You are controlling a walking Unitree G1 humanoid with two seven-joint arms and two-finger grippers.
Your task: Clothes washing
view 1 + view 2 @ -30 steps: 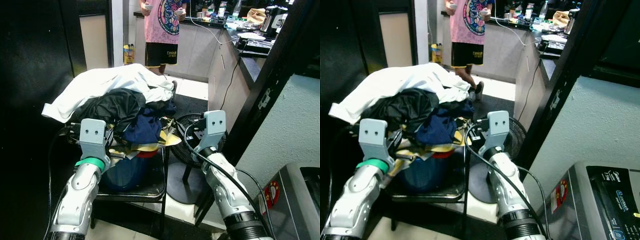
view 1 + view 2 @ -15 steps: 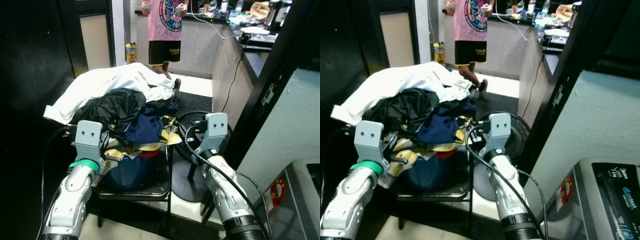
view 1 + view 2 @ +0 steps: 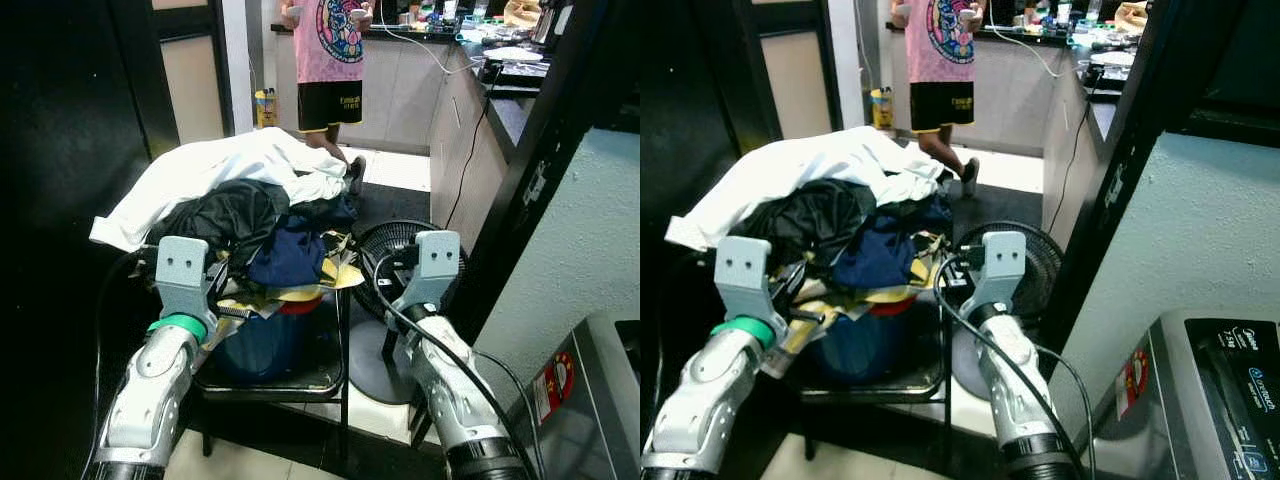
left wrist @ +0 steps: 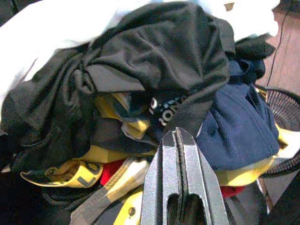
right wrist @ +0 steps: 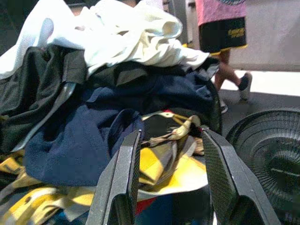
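We've got the clothes (image 3: 240,200) heaped mid-left of frame on a blue tub (image 3: 255,345), so both arms aim there. Our left gripper (image 4: 180,140) is pinched closed, holding nothing, tip at the black shirt (image 4: 154,61). Our right gripper (image 5: 171,140) is spread wide, empty. The tub is mostly buried, and the washer (image 3: 1210,400) at lower right is cut off.

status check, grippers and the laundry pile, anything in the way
Left gripper shut, at the clothes pile. Right gripper open, empty, facing it. Floor fan beside the chair; person behind.
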